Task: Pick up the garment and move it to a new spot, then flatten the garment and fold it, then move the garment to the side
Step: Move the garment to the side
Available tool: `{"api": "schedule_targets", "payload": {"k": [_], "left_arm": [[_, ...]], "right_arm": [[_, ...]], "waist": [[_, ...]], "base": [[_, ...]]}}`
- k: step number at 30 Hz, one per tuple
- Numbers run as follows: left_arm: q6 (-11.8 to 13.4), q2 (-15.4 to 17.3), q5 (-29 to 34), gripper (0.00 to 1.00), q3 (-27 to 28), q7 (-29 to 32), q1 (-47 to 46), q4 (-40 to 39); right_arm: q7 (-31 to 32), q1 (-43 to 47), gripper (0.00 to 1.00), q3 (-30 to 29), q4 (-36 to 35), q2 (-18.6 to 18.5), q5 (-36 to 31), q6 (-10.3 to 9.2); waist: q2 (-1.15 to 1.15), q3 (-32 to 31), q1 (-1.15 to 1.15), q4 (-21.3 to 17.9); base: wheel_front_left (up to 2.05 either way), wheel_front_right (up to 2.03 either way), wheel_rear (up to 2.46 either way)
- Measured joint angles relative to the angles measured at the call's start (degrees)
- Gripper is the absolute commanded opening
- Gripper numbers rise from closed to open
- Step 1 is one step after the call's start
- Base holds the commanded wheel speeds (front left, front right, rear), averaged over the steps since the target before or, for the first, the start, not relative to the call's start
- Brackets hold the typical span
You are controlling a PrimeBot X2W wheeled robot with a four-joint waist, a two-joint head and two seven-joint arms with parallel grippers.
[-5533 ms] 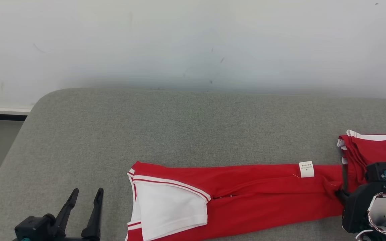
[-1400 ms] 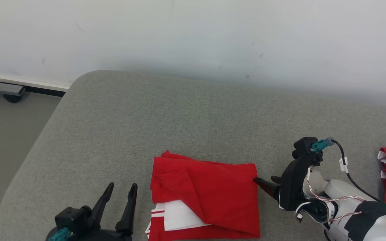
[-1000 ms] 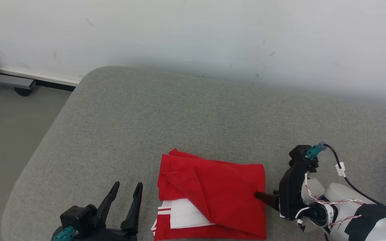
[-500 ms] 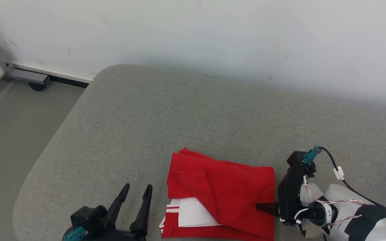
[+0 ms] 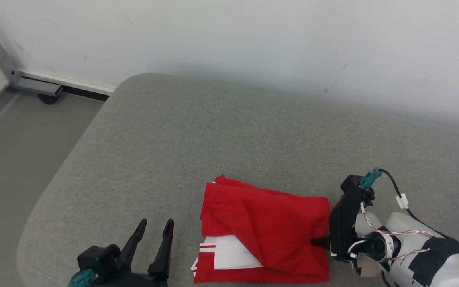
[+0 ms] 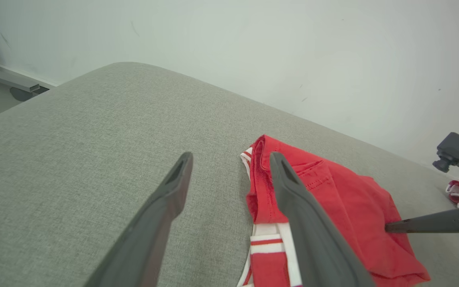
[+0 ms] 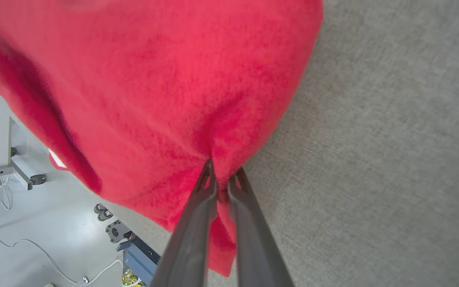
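The red garment [image 5: 265,231] lay folded into a rough rectangle on the grey padded surface [image 5: 173,139], near its front edge and between the two arms. Its top layer was plain red, with a diagonal crease running across it. Beneath that layer, at the lower left corner, a white panel with red stripes stuck out. The right claw [image 5: 318,241] was clamped on the garment's right edge, its two dark fingers [image 7: 197,215] drawn together with a pucker of red cloth pinched between the tips. The left claw [image 5: 156,221] stood with its fingers apart, holding nothing, just beside the garment's left edge and not touching it. A pale wall [image 5: 253,40] rose behind the surface.
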Motion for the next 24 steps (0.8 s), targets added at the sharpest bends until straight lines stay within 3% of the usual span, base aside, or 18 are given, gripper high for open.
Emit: {"api": "schedule_targets", "payload": {"k": [6,14,24], "left_arm": [[0.0,0.0,0.0,1.00,0.3,0.0,0.2,0.4],[-0.1,0.0,0.1,1.00,0.6,0.0,0.7,0.6],[-0.6,0.1,0.3,1.00,0.7,0.0,2.8,0.5]], "right_arm": [[-0.2,-3.2,0.00,-0.7,-0.4,-0.8,-0.5,0.38],[0.1,-7.1,0.00,-1.9,-2.0,-4.5,-1.6,0.98],[3.2,-11.9,0.00,-1.8,-2.2,-7.2,-3.1,0.42]], "waist": [[0.00,-0.5,0.00,-1.7],[0.00,-1.8,0.00,-5.0],[0.00,-2.9,0.00,-10.1]], "base": [[0.00,0.00,0.00],[0.00,0.00,0.00],[0.00,0.00,0.00]]}}
